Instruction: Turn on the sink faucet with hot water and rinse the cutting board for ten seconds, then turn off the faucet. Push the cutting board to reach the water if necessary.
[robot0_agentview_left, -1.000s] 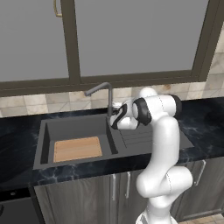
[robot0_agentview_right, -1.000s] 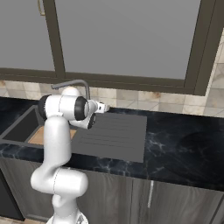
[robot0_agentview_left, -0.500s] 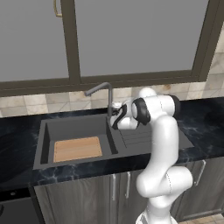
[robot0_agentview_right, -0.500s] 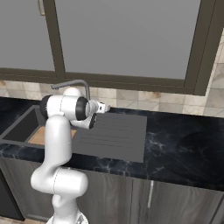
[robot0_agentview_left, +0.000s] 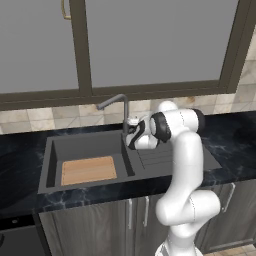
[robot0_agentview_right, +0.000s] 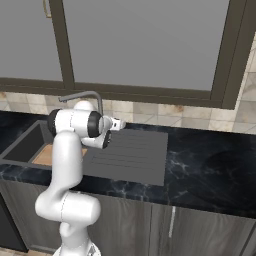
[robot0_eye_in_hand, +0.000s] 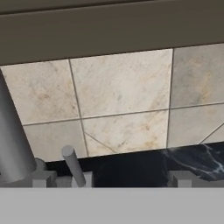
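Black marbled countertop (robot0_agentview_left: 230, 142), beige tile backsplash (robot0_eye_in_hand: 122, 96); claw (robot0_agentview_left: 131, 131) spread, gripping nothing.

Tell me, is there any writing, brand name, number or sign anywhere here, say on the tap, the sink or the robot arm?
None can be read: the sink faucet, the sink, the cutting board, the white arm and its gripper and the wall tiles all bear plain surfaces with no lettering, number or sign.

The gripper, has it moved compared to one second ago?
No. In the left base view the gripper sits at the same spot beside the sink faucet post.
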